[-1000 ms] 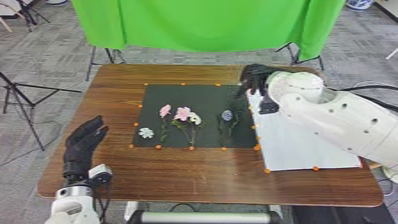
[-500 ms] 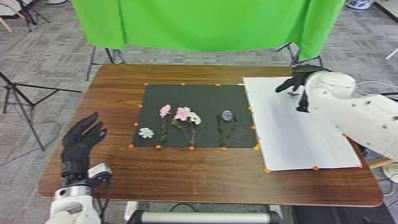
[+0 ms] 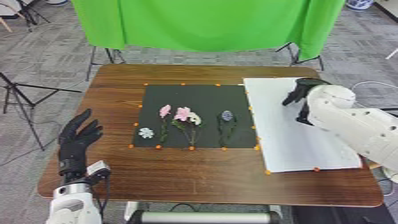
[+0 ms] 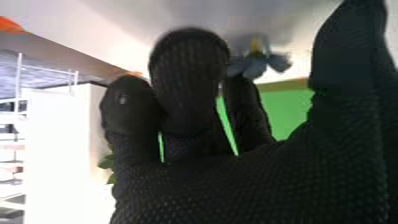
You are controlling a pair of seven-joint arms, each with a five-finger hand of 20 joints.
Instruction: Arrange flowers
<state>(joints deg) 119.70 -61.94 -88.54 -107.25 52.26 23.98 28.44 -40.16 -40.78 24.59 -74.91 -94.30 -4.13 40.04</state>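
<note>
Green cloth (image 3: 213, 25) hangs beyond the brown bench (image 3: 178, 187), with grey floor (image 3: 53, 65) around and a black tripod (image 3: 31, 95) farther out to the left of the left hand (image 3: 75, 150). Over the far part of the white sheet (image 3: 298, 150) is the right hand (image 3: 306, 91) — partly closed and still closing, its fingertips down at the sheet. Just beyond those fingers, in the right wrist view, is a blue flower (image 4: 252, 66) with a yellow centre, partly hidden behind one of them; whether they touch, I cannot tell. To the left of the right hand lies the dark sheet (image 3: 204, 92), orange dots (image 3: 268, 172) marking the edges of both sheets. Nearest the right hand on the dark sheet is a blue-grey flower (image 3: 226, 115) on a leafy stem. Farther left of the hand come a white bloom (image 3: 195, 120) beside a large pink flower (image 3: 182, 113), then a slim pink flower (image 3: 165, 110). Closest to the left hand is a small white flower (image 3: 146, 133). That hand is open — fingers extended and spread above the bench, beside the dark sheet and apart from every flower.
</note>
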